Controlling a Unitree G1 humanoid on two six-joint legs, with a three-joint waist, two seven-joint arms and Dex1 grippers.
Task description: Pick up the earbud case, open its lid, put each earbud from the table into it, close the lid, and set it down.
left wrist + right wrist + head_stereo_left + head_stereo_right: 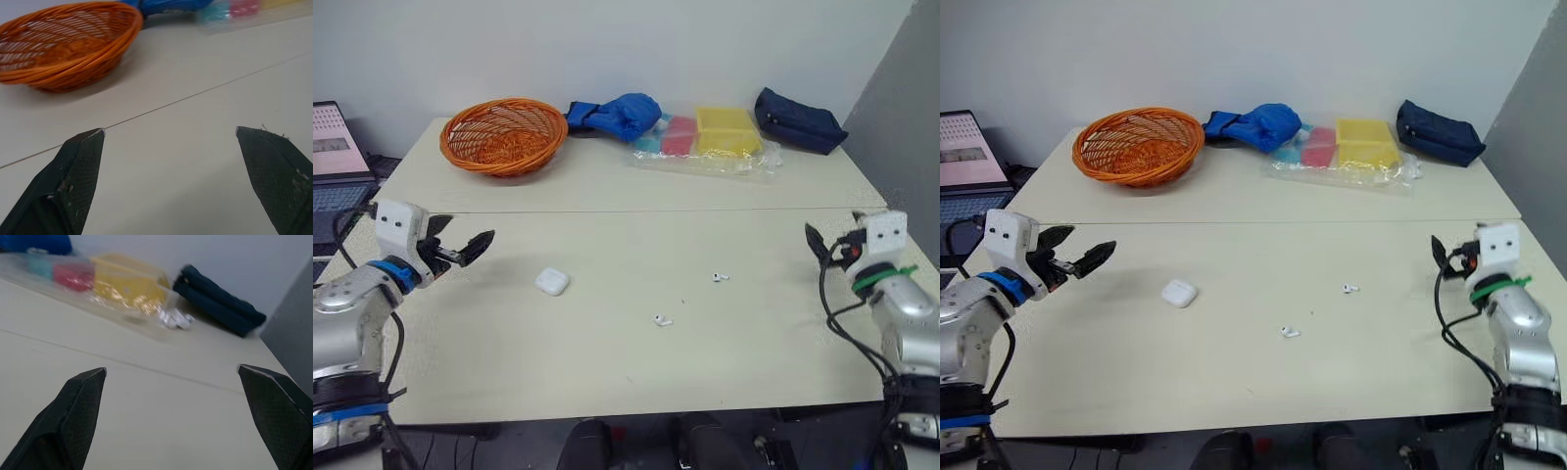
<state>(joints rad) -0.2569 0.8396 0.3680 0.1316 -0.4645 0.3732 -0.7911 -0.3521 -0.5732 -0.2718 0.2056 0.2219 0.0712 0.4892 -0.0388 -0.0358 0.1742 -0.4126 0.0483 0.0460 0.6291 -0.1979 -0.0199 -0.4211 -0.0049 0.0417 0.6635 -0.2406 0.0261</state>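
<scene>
Surface: a pale table against a plain wall, with an orange basket, blue cloth, bagged coloured boxes and a dark pouch along the far edge.
Earbud case: white, lid shut, lying flat left of centre.
Earbuds: one right of centre, the other nearer, both apart from the case.
Step in hand: the pickup looks not yet begun.
Doing it well: I'd use the closer left arm, straddle the case squarely, and leave the lid edge free; the smooth shell could slip.
Left gripper: fingers spread wide, empty, near the case but not touching it.
Right gripper: likewise wide apart, holding nothing, at the right edge.
</scene>
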